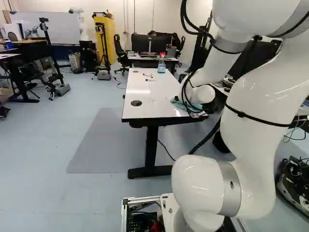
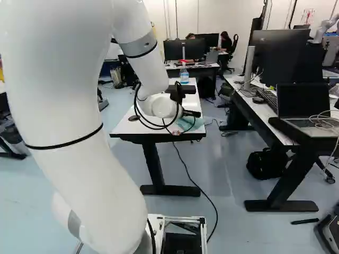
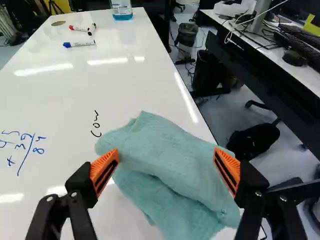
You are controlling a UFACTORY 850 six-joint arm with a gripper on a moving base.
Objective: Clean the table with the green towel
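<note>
While the towel [image 3: 170, 165] lies on the table [image 3: 135, 85] (scribbled), desks [image 3: 306, 76] stand nearby.

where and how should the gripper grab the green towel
Likely by the raised fold across its middle, pinched from above: the towel lies loosely bunched on the table, and the open gripper has a finger on either side.

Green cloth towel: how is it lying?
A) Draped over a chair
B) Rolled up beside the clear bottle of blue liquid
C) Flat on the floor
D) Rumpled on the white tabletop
D: the green cloth towel lies in loose folds on the glossy white tabletop, well away from the clear bottle of blue liquid.
</note>
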